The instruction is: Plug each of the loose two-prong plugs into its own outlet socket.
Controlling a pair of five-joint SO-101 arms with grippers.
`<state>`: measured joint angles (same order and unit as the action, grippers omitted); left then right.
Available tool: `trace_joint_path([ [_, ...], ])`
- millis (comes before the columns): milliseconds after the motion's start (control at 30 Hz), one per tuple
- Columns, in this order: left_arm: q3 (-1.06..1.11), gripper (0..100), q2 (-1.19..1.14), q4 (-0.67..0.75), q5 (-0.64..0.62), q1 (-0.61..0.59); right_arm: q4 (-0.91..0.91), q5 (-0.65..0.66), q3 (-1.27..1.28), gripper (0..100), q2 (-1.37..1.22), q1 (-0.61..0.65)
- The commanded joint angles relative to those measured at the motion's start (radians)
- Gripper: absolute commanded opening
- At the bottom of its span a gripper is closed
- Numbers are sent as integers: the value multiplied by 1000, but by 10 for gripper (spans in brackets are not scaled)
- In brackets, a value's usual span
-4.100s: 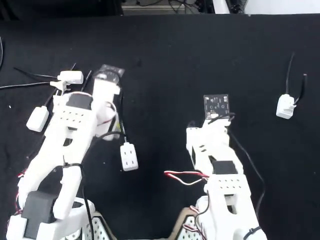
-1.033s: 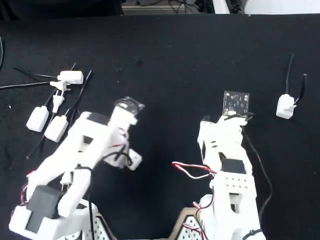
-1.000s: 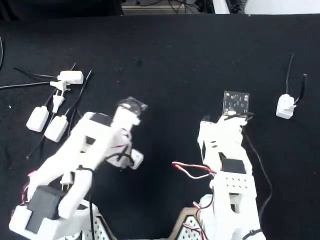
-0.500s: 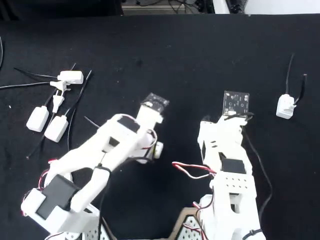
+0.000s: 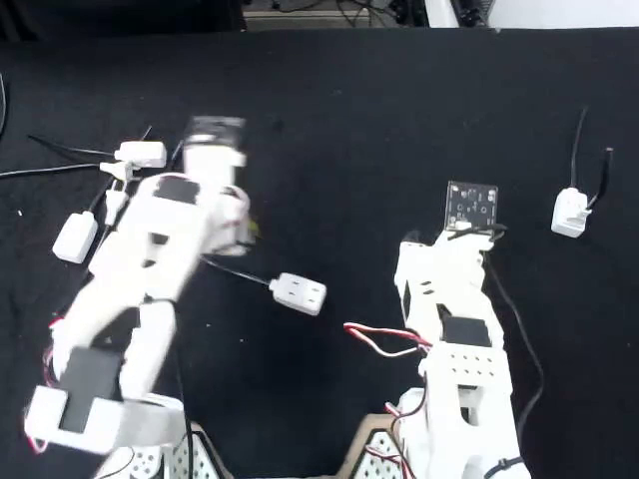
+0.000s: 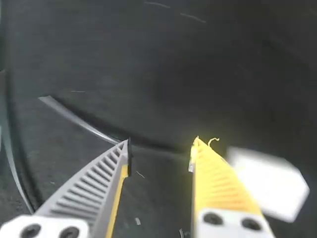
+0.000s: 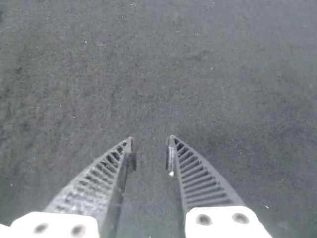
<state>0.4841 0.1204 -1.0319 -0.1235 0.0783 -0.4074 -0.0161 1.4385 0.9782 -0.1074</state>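
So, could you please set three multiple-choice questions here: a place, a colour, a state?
1. Where is the outlet block? A) between left arm and right arm B) at the far edge C) in a tool
2. The table cloth has which colour? A) green B) black C) white
3. What does the right tool hold? A) plug B) cable C) nothing
Answers: 1 A, it lies on the cloth between them; 2 B, it is black; 3 C, it is open over bare cloth.
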Motion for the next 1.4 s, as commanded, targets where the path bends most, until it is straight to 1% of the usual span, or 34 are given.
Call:
trace_joint_path([
  [0,13,205,-107,110,-120,-134,25,-8,-64,102,28,-18],
  [133,18,203,-186,104,-218,-196,25,-8,-64,102,28,-18],
  [200,33,202,-190,87,-241,-220,25,-8,-64,102,28,-18],
  [333,44,202,-190,-9,-241,-260,25,-8,-64,102,28,-18],
  [433,41,202,-190,-29,-224,-309,25,-8,-64,102,28,-18],
  [500,48,202,-190,-34,-167,-341,25,-8,-64,102,28,-18],
  [633,48,202,-190,-91,-23,-394,25,-8,-65,102,28,-18],
  [767,35,202,-190,-172,117,-433,25,-8,-65,102,28,-18],
  [867,21,202,-189,-249,183,-438,25,-8,-65,102,28,-18],
  [1000,-79,202,-163,-391,227,-438,25,-8,-65,102,28,-18],
  [1067,-157,202,-124,-453,247,-458,25,-8,-64,102,28,-18],
  [1167,-286,202,-68,-497,307,-503,25,-8,-64,102,28,-18],
  [1267,-392,203,-38,-499,425,-579,25,-8,-64,102,28,-18],
  [1367,-418,202,-49,-499,621,-653,25,-8,-64,102,28,-18],
])
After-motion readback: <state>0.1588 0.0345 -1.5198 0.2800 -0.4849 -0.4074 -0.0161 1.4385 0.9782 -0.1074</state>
